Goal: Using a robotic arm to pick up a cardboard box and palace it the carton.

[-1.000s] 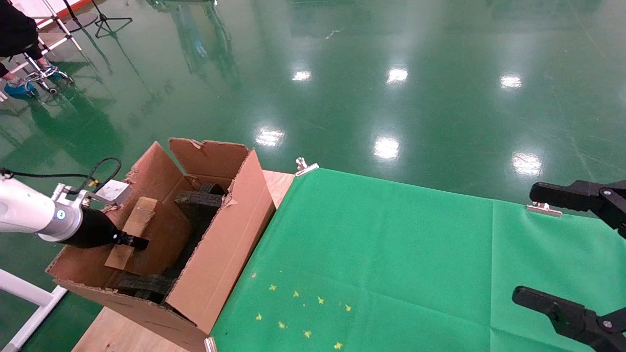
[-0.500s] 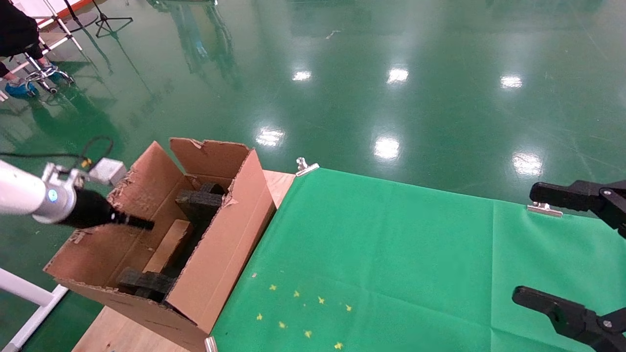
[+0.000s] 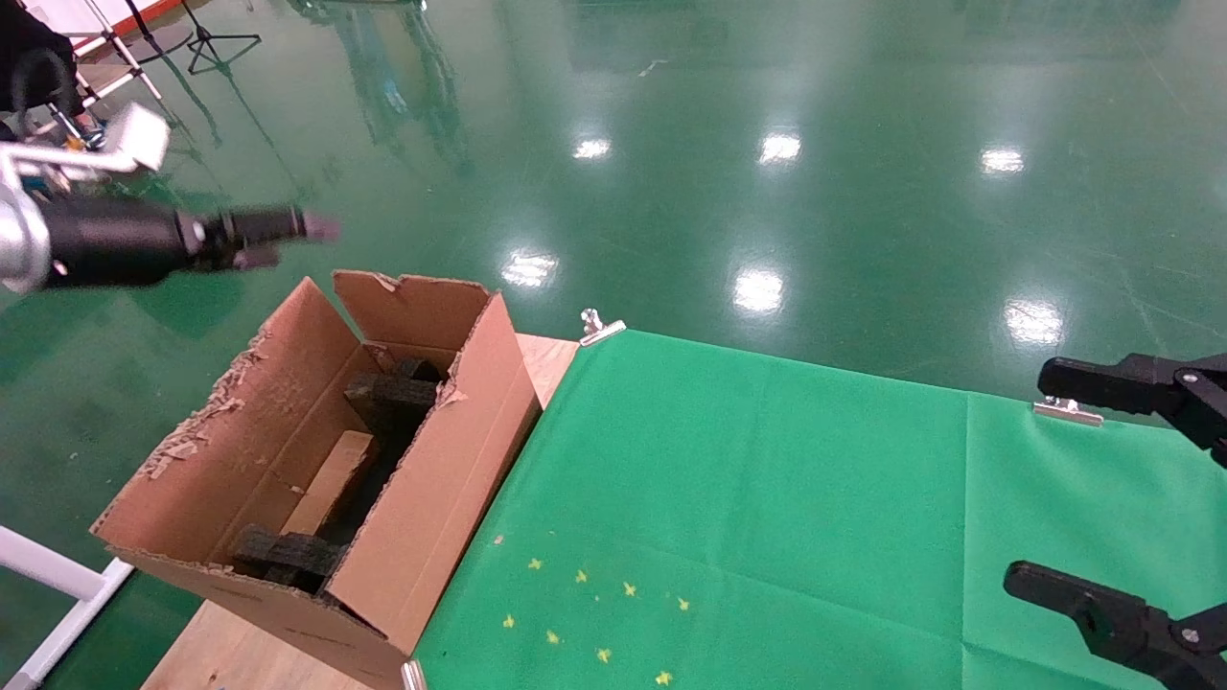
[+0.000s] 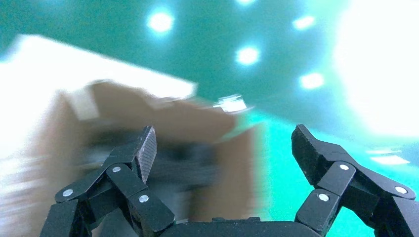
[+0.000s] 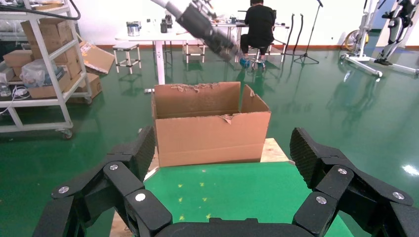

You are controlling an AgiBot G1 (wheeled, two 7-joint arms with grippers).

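The carton (image 3: 422,498) stands open at the table's left end, with black foam pieces (image 3: 388,393) inside. The small cardboard box (image 3: 331,491) lies tilted inside it, between the foam pieces. My left gripper (image 3: 292,241) is open and empty, raised high above the carton's far left flap. In the left wrist view it (image 4: 222,148) looks down on the blurred carton (image 4: 163,118). My right gripper (image 3: 1074,484) is open and empty at the table's right edge. In the right wrist view it (image 5: 222,148) faces the carton (image 5: 212,131) across the cloth.
A green cloth (image 3: 767,498) covers the table, held by metal clips (image 3: 599,326) (image 3: 1066,410), with yellow star marks (image 3: 594,604) near the front. Bare wood (image 3: 546,359) shows beside the carton. A shelf cart (image 5: 39,64) and a seated person (image 5: 259,24) are far behind.
My left gripper let go of the cardboard box, which dropped to the carton's bottom. The left arm then rose up and out of the carton. The right arm has not moved.
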